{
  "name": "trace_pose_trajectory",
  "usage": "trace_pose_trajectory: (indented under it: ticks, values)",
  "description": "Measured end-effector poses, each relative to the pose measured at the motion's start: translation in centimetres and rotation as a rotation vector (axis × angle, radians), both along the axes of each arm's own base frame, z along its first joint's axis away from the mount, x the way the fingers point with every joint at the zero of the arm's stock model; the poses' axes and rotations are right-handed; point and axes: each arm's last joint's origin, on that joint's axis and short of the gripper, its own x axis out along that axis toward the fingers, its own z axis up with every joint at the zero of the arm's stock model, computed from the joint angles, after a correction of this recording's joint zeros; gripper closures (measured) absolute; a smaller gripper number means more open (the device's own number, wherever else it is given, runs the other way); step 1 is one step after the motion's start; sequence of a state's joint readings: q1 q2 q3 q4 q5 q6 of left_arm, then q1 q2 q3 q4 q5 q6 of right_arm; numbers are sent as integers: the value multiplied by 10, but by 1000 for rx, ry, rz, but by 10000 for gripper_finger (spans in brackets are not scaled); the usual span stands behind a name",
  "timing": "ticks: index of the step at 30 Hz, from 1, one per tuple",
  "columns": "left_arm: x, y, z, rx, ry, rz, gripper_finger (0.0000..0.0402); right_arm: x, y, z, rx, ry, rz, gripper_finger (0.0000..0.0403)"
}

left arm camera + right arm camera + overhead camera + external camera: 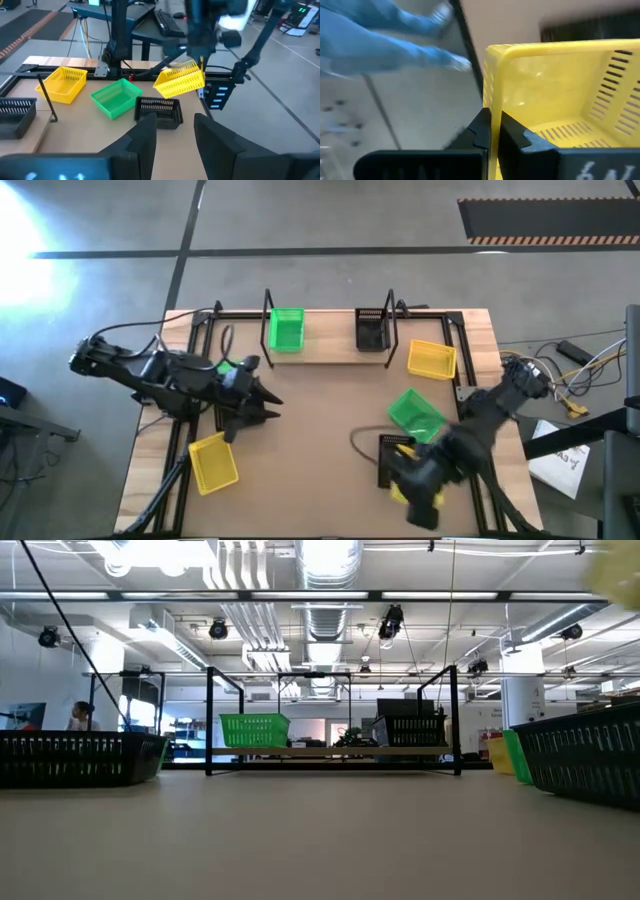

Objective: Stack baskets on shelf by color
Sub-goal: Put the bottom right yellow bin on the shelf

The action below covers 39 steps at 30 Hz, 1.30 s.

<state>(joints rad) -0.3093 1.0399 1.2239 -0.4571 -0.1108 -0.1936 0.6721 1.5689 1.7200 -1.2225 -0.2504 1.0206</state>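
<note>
The shelf (pixel 330 350) stands at the table's far edge, with one green basket (pixel 286 330) and one black basket (pixel 372 332) on its board. On the table rest a yellow basket (pixel 432 360) beside the shelf's right end, a green basket (pixel 415 412), a black basket (pixel 395 460) and a yellow basket (pixel 213 462) near the left. My right gripper (pixel 420 492), at the near right, is shut on another yellow basket (pixel 180 80). My left gripper (pixel 268 406) hovers open over the table's left half, touching nothing. My right gripper pinches the yellow basket's side wall (pixel 493 107) at its rim, close to a corner, one finger (pixel 481 131) outside and the other inside. The basket is lifted clear of the table and tilted, as the left wrist view shows.
Another green basket (pixel 228 367) lies partly under my left arm. The low view shows black baskets at the left (pixel 80 758) and right (pixel 585 755). Black frame rails run along the table's left and right sides. Bare tabletop (pixel 320 420) lies in the middle.
</note>
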Motion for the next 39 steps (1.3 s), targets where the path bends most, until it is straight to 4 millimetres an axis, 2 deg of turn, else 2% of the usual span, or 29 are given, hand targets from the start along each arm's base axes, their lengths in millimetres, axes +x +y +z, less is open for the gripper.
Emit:
trace_pose_trajectory:
  ticks: [3, 6, 10, 15, 19, 22, 28, 33, 39]
  values:
    - [-9, 1, -7, -1, 6, -8, 285, 30, -29, 16, 65, -139, 6, 394]
    - [-16, 1, -19, -18, 31, -12, 285, 61, -62, 24, 64, -268, 3, 394]
    - [-20, 0, -39, -74, 86, -1, 285, 99, -109, 29, -8, -425, 26, 394]
    - [-21, -3, -65, -162, 168, 26, 285, 138, -172, 30, -136, -532, 38, 394]
    - [-17, -7, -84, -235, 197, 46, 285, 161, -223, 14, -289, -512, 54, 394]
    - [-12, -10, -94, -280, 195, 52, 285, 170, -258, -2, -400, -437, 101, 394]
    - [0, -15, -98, -333, 129, 46, 285, 185, -320, -41, -557, -263, 181, 394]
    - [6, -16, -98, -332, 114, 69, 285, 193, -352, -75, -557, -160, 189, 394]
    - [7, -15, -100, -365, 110, 136, 285, 196, -366, -98, -580, -79, 210, 394]
